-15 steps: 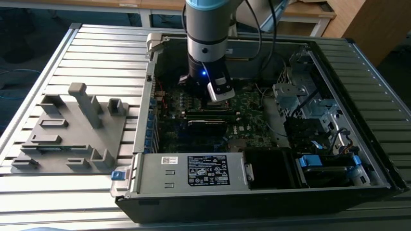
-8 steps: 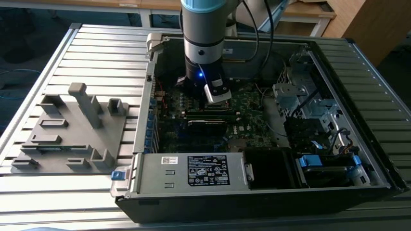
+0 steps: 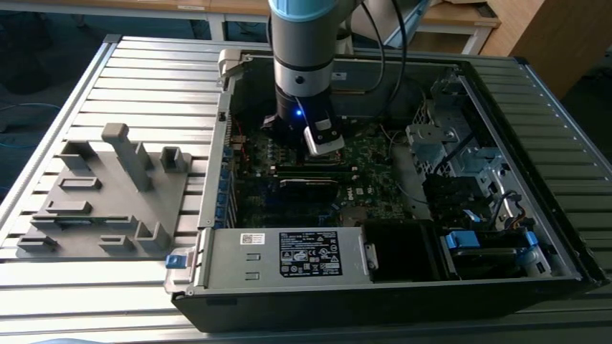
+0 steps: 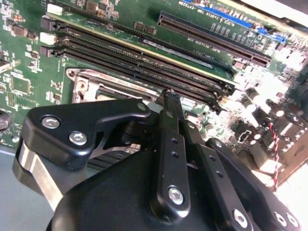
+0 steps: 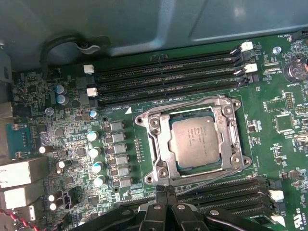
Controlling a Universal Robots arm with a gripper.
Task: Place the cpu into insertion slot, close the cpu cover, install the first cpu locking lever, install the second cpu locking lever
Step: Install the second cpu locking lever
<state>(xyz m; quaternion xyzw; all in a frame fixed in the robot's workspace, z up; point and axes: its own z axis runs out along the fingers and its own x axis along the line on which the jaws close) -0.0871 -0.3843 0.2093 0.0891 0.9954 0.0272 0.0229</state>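
- Gripper [image 5: 166,191]: the fingers lie pressed together and hold nothing. It hangs just beside the socket over the nearer memory slots [image 5: 226,190]. In the second wrist view the gripper [image 4: 169,98] tips point at the memory slots beside the socket [image 4: 86,82].
- Chip [image 5: 195,140]: seated flat in the socket, grey metal top up. We judge it light, thin and stiff with a smooth, slippery top. The underside and socket contacts are likely fragile, so take it by the edges only.
- Cover [image 5: 158,144]: the metal frame lies down around the chip, which shows through the window. It looks thin but stiff. We'd press on the frame edge, never on the chip.
- Lever wires [image 5: 211,175]: thin rods along the cover sides, probably springy. We can't tell if they are latched. Best hold is the bent end.
- Circuit board [image 5: 269,144]: crowded with small parts, easy to knock.
- Farther memory slots [image 5: 168,77]: beyond the socket.
- Exterior view: the gripper [image 3: 323,140] is low inside the open computer case [image 3: 383,301], with the power supply box [image 3: 287,254] at the case edge.
- Grey fixture block [image 3: 105,193]: on the tabletop [image 3: 143,64], well apart, on the exterior view's left.
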